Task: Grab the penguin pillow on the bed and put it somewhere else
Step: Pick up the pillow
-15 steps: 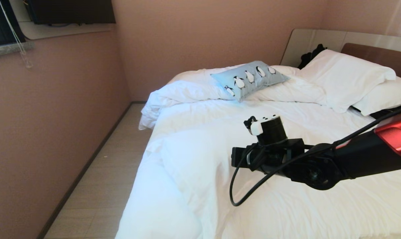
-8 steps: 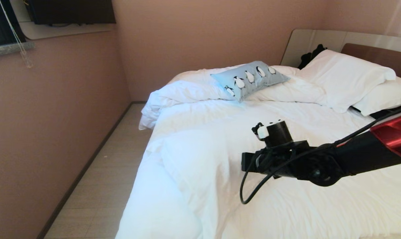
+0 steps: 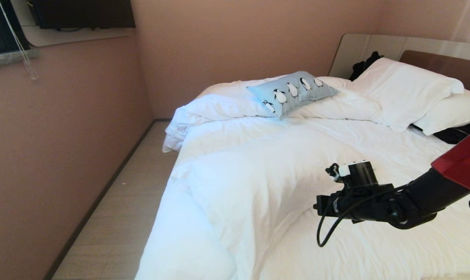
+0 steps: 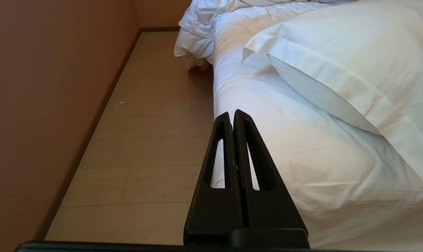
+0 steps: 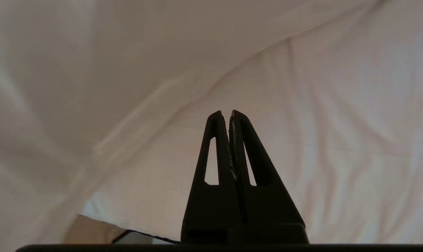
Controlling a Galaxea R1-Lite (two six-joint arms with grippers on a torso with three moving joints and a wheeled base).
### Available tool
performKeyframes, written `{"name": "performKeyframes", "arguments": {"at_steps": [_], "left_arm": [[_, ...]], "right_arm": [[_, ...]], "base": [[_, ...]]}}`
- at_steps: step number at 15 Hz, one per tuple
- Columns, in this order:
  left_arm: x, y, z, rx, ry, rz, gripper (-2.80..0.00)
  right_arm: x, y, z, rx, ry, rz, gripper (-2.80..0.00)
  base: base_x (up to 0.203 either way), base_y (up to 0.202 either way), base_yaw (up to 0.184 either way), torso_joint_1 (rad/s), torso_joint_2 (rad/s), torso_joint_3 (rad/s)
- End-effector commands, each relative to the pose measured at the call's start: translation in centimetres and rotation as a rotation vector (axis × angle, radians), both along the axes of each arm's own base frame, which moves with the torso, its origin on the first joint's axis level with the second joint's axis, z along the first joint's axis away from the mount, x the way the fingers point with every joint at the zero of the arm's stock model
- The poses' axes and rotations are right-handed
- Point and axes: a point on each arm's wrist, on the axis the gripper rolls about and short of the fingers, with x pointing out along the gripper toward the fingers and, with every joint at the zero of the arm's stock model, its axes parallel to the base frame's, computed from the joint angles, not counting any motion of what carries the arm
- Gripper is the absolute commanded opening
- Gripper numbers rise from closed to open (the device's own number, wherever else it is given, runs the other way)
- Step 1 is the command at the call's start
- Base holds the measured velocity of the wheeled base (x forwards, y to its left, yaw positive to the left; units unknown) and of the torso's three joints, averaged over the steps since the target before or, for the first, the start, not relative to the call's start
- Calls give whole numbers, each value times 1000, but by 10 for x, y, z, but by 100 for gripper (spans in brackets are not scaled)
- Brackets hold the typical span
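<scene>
Right gripper (image 5: 224, 112) pressed together, empty, low over the bed (image 3: 258, 186), well short of the penguin pillow (image 3: 291, 92).

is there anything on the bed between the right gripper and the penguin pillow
Nothing solid shows. Between the right gripper, shut and low over the bed on its near side, and the penguin pillow near the headboard lies only rumpled white duvet. The white pillows sit off to one side.

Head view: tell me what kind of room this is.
Most likely a bedroom, perhaps a hotel room: a large bed with rumpled white duvet, plain white pillows against a brown-and-beige padded headboard, and a small light-blue penguin-print cushion on the bedding.
</scene>
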Motion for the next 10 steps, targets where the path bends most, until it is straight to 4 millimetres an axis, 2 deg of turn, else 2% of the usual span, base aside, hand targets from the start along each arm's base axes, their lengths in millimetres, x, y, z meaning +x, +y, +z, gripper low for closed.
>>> {"name": "performKeyframes", "arguments": {"at_steps": [1, 5, 6, 8, 10], "left_arm": [[0, 0, 0, 0, 2, 1, -280], [0, 0, 0, 0, 0, 1, -280], [0, 0, 0, 0, 1, 1, -280], [0, 0, 0, 0, 0, 1, -280], [0, 0, 0, 0, 0, 1, -280]], "right_arm": [[15, -8, -11, -82, -224, 119, -280], [23, -23, -36, -155, -248, 121, -280], [26, -26, -36, -158, -254, 110, 0], [30, -32, -35, -184, -266, 83, 0], [32, -34, -44, -274, -271, 61, 0]], "base": [[0, 0, 0, 0, 0, 0], [0, 0, 0, 0, 0, 0], [0, 0, 0, 0, 0, 0], [0, 0, 0, 0, 0, 0], [0, 0, 0, 0, 0, 0]]}}
